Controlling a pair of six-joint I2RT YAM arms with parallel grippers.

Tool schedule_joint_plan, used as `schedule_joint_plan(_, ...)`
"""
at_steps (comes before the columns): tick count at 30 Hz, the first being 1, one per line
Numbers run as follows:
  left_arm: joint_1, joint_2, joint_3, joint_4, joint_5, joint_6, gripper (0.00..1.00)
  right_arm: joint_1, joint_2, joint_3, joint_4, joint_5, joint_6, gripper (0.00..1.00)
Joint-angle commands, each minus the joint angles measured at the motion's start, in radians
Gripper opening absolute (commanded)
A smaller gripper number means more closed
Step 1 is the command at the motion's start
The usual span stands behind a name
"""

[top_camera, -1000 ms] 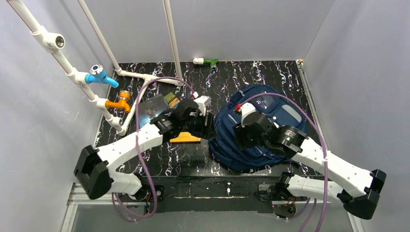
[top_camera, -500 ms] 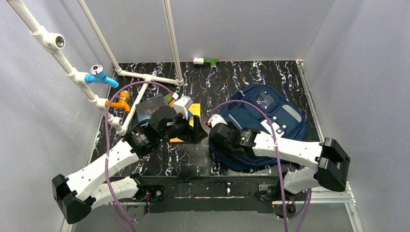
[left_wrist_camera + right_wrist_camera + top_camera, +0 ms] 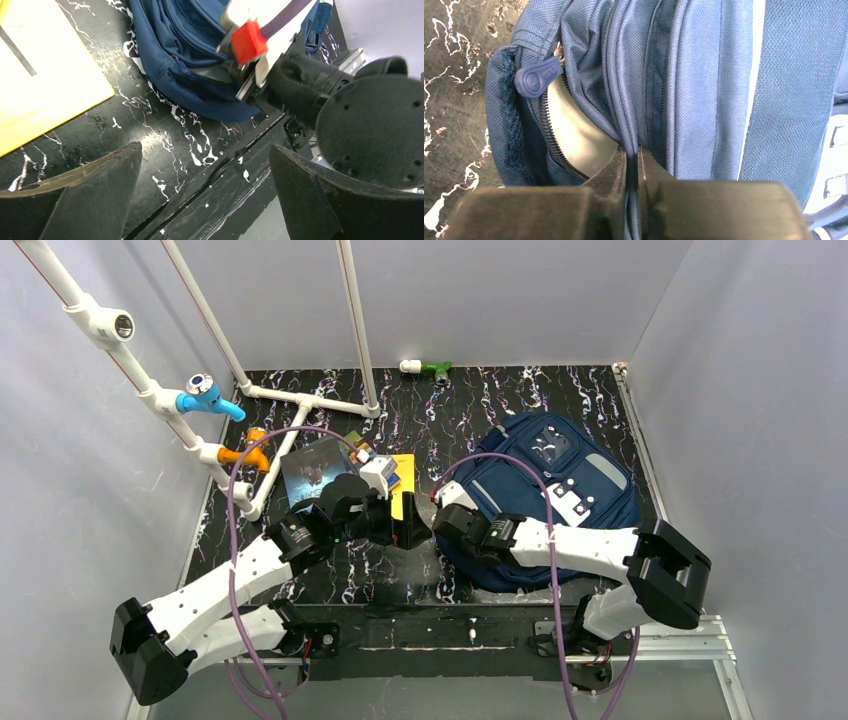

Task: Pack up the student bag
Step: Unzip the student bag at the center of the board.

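right gripper (image 3: 632,152) pinching student bag (image 3: 704,75) edge | left gripper (image 3: 205,148) spread wide, empty, beside it

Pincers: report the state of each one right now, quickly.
Left pincer: open, holding nothing.
Right pincer: closed on a fold of the backpack.

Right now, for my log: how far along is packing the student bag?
Done: the student bag is partly unzipped. In hand: the right claw pinches its fabric by the opening; the left claw is open, empty. Left: yellow book and dark book lie outside.
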State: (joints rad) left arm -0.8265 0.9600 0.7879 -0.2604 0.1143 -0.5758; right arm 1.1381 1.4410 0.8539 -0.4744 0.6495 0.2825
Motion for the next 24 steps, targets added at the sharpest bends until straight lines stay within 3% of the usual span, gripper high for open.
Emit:
schedule_joint_plan(1,0.006,-0.013,-0.042,0.09,0.059,-0.073,0.98,-0.023,-0.075,-0.027,0.027,-0.04,-0.013,0.01)
schedule_joint_plan(9,0.01,0.164,0.029,0.124,0.095,-0.097,0.97,-0.023,-0.217,0.145,-0.2,-0.096,-0.159,0.01)
schedule_joint_plan(13,0.01,0.254,0.079,0.207,0.149,-0.036,0.72,-0.023,-0.316,0.163,-0.201,-0.143,-0.201,0.01)
schedule_joint_plan(17,-0.016,0.301,0.107,0.216,0.063,0.065,0.7,-0.023,-0.374,0.177,-0.207,-0.131,-0.213,0.01)
schedule_joint_plan(22,-0.197,0.326,0.175,0.165,-0.178,0.232,0.71,-0.023,-0.386,0.193,-0.24,-0.099,-0.205,0.01)
schedule_joint_plan(24,-0.217,0.36,0.209,0.131,-0.213,0.208,0.65,-0.023,-0.396,0.192,-0.241,-0.096,-0.2,0.01)
